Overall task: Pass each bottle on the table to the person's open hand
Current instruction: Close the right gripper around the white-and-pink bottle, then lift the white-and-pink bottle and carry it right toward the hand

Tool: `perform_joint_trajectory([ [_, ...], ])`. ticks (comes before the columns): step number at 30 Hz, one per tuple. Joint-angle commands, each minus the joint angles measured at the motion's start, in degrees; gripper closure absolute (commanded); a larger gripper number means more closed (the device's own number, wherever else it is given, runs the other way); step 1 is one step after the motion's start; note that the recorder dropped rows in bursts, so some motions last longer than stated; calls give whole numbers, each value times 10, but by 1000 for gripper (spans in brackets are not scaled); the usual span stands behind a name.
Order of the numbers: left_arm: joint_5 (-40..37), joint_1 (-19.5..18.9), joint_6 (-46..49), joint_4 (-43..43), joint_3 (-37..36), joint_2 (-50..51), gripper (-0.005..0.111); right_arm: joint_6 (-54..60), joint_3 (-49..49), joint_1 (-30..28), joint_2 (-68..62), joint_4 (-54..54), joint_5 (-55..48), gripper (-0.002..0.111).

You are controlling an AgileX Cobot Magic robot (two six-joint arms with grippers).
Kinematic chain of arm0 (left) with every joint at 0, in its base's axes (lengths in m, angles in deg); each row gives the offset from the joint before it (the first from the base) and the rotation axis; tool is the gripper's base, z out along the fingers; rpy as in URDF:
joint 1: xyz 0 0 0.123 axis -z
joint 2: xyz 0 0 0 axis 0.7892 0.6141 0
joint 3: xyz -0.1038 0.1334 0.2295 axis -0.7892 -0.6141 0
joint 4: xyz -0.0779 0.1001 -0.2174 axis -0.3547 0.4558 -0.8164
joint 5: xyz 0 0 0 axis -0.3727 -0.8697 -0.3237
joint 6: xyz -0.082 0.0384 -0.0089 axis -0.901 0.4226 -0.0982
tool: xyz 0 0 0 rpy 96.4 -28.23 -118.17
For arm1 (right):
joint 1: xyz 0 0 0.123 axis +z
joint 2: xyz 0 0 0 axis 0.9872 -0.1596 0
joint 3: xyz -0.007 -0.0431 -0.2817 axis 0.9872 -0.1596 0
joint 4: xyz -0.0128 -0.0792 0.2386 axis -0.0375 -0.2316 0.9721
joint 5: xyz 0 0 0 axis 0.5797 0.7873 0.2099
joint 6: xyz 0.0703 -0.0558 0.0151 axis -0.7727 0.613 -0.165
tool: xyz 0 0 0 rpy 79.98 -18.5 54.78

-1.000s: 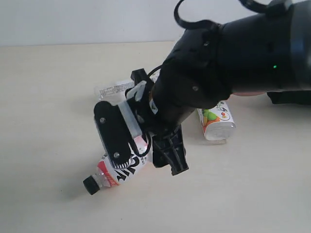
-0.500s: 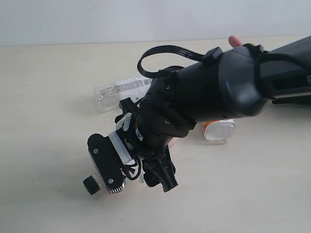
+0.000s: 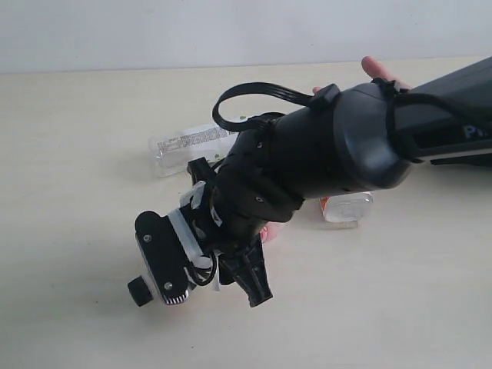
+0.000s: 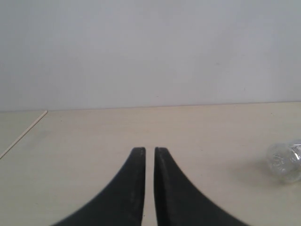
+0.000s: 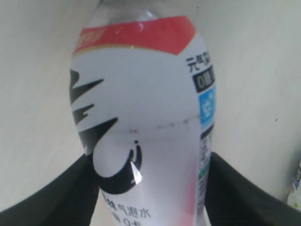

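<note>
Matte beige table (image 3: 69,138), glossy rounded peach bottle (image 5: 141,117)

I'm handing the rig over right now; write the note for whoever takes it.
Right gripper: jaws flank the black-capped bottle, lying on the table; grip not confirmed.
Left gripper: shut, empty.
White-label bottle and fruit-label bottle lie on the table; lime bottle not in view.
Hand: partly hidden by the right arm.
Done: no handover visible. Left: pass this bottle to the hand, then the others.
</note>
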Motion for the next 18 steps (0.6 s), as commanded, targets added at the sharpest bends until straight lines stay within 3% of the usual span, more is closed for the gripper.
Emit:
perform_joint_trajectory([
  [1, 5, -1, 0, -1, -2, -4, 97, -16, 5, 1, 15, 2, 9, 108],
  [9, 5, -1, 0, -1, -2, -4, 97, -73, 5, 1, 59, 30, 5, 108],
  [18, 5, -1, 0, -1, -2, -4, 97, -319, 129, 1, 103, -5, -202, 108],
])
